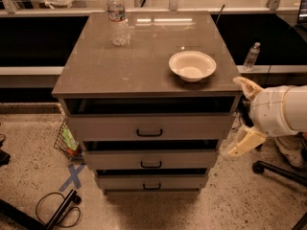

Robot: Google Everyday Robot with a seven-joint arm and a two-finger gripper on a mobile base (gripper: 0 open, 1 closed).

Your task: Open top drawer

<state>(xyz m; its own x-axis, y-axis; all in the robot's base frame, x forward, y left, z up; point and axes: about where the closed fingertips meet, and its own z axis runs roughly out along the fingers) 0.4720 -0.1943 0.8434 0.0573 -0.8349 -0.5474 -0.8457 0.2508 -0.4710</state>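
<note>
The top drawer (151, 126) is the widest and tallest-fronted of three light-grey drawers in the cabinet, with a small black loop handle (149, 132) at its centre. Its front stands out a little from the cabinet, with a dark gap above it. My gripper (241, 115) is at the right of the cabinet, beside the top drawer's right end. Its two cream fingers are spread apart, one up near the countertop's corner and one lower by the middle drawer. It holds nothing.
On the brown countertop (139, 61) stand a water bottle (117, 17) at the back left and a white bowl (192, 65) at the right. Below are the middle drawer (150, 159) and bottom drawer (151, 182). A wire basket (67, 140) and a cable (55, 207) lie on the floor at left.
</note>
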